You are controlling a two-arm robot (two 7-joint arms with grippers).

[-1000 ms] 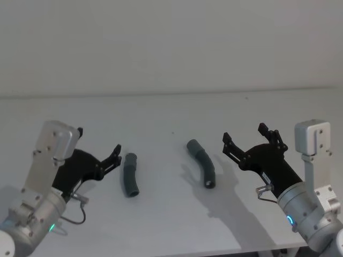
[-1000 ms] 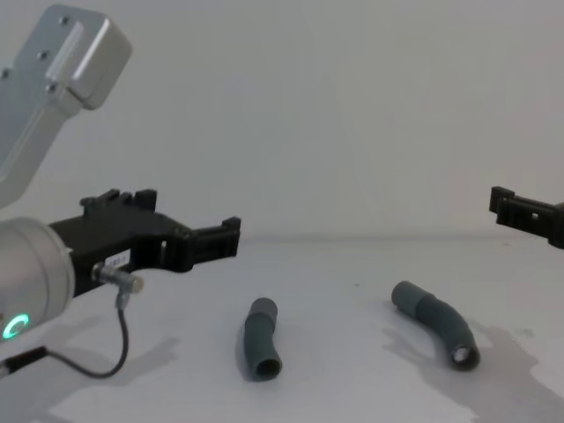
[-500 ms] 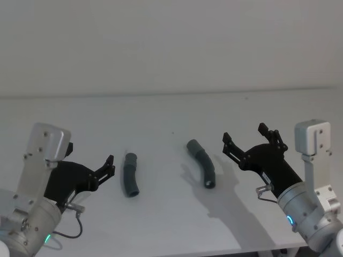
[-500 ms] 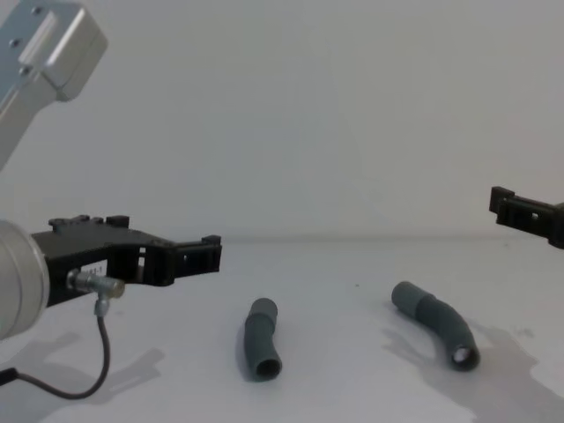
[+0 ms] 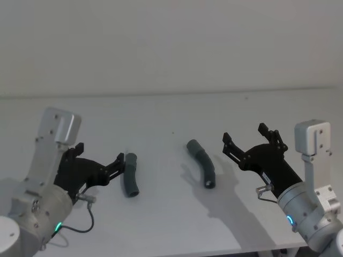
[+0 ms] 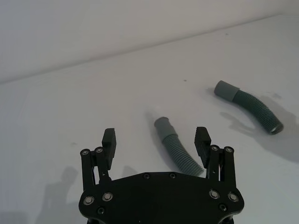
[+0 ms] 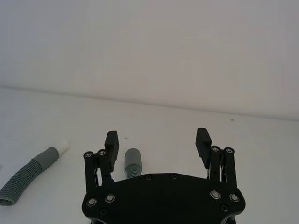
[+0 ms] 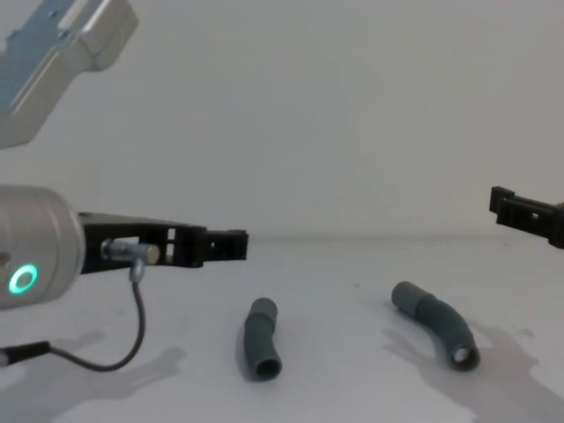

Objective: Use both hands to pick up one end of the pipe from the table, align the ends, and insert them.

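Two pieces of ribbed grey pipe lie apart on the white tabletop (image 5: 171, 107), neither one held. Reading the head view as a clock face, the spigot piece (image 5: 129, 175) sits at about 8 o'clock. It curves gently, with its smooth cuff and white tip (image 7: 63, 145) pointing toward 12 and its other end toward 6. The socket piece (image 5: 202, 163) lies at about 5 o'clock. Its far cuff points toward 11 and its open socket end (image 5: 209, 183) toward 5, facing the robot.

The left end effector (image 5: 119, 163) reaches in from 9 o'clock of the spigot piece, its jaws spread wide. Its foremost fingertip (image 5: 121, 157) is just beside the piece's cuff. The chest view shows the black fingers raised above the tabletop and clear of the pipe, with their shadow falling on the surface below. From the left wrist view, the cuff of the spigot piece lies ahead in the gap between the two fingers, and the socket piece lies farther off.

The right end effector (image 5: 244, 134) hangs at 3 o'clock of the socket piece, also opened wide, with nothing between its fingers. In the chest view it comes in at the right edge, higher than the pipe and apart from it. In the right wrist view, the far cuff of the socket piece shows just ahead of one finger.
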